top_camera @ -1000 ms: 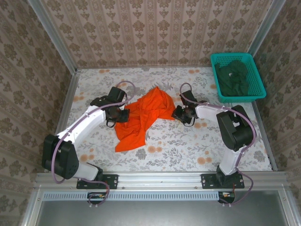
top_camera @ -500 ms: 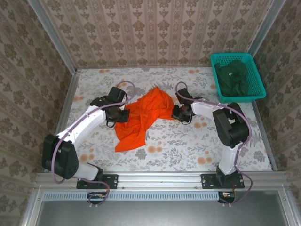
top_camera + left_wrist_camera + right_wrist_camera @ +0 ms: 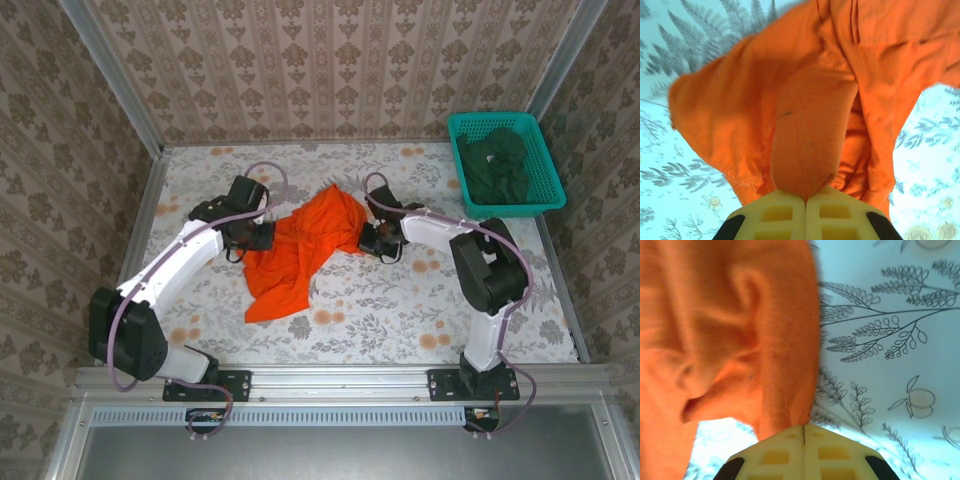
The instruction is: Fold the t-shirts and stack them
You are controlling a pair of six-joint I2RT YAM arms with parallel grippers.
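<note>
- Orange shirt (image 3: 300, 250) is lying crumpled in the middle of the table (image 3: 400, 300), bunched up top and trailing down toward the near edge in a long lopsided strip.
- Both arms are down at it from opposite sides. The left gripper (image 3: 262, 238) is at the shirt's left edge and the right gripper (image 3: 368, 240) is at its upper right edge.
- From the left wrist camera, the left gripper (image 3: 805, 197) has its two pale fingers pressed together, with a thick fold of orange cloth coming straight out from between them. So it's closed and pinching the shirt.
- Same deal on the right wrist camera: the right gripper (image 3: 804, 427) is closed tight, and the shirt's edge runs right down into the tips. Looks like it has just the hem, with bare table beside it.
- Teal basket (image 3: 500, 116) sits in the far right corner, right beside the right arm, with a pile of dark green shirts (image 3: 495, 165) heaped inside.
- The table top is a pale floral print with grey leaves and little orange blooms.
- The walls (image 3: 330, 60) around three sides have beige patterned wallpaper, and a metal rail (image 3: 340, 378) along the near edge is where the arm bases are bolted.
</note>
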